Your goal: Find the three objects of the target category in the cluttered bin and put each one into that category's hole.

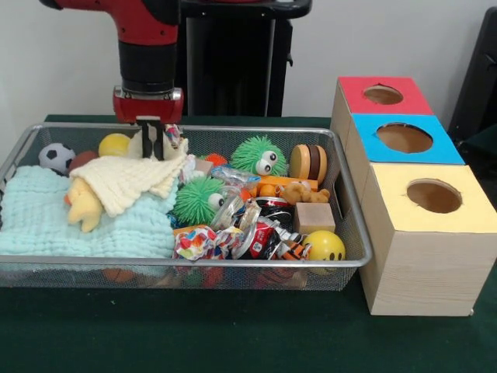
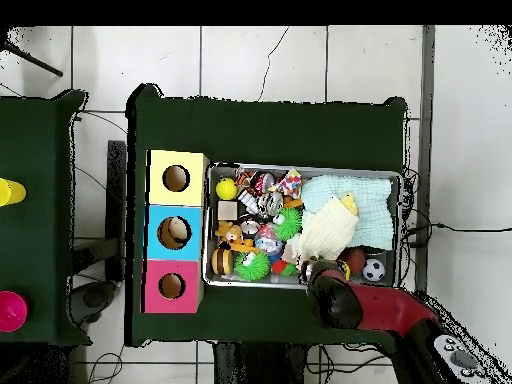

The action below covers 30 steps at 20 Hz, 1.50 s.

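Arm over the bin's back rim.
We see the jaws (image 1: pixel 152 140) clenched on the cream cloth (image 1: pixel 132 180), between one and two o'clock of the yellow duck (image 1: pixel 84 206).

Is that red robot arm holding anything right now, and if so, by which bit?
The gripper pinches the cream knitted cloth at its far top edge, inside the silver wire-mesh basket.

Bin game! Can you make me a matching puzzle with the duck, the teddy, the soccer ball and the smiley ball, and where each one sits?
Things:
1. duck
2. teddy
3. soccer ball
4. smiley ball

Places:
A. bin's front corner nearest the boxes
B. back corner farthest from the boxes
C. half under the cream cloth
D. behind the wood block

Pairs: 1-C, 2-D, 3-B, 4-A
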Available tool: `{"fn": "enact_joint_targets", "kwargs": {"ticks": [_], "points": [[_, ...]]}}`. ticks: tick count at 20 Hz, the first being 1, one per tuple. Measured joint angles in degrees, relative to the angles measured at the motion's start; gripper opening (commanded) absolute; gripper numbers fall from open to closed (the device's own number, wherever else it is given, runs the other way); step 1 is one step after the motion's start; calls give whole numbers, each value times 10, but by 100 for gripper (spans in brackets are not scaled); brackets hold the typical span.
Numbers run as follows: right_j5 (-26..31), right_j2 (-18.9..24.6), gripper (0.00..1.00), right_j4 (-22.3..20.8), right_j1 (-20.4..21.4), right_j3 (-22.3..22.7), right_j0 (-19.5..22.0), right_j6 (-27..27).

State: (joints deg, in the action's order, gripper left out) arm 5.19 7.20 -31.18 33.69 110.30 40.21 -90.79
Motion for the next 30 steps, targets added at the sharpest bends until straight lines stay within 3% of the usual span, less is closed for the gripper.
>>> {"fn": "enact_joint_targets", "kwargs": {"ticks": [11,17,30], "points": [[104,13,0,55,129,55,15,0],[169,29,0,89,183,62,33,0],[264,62,0,123,248,65,67,0]]}}
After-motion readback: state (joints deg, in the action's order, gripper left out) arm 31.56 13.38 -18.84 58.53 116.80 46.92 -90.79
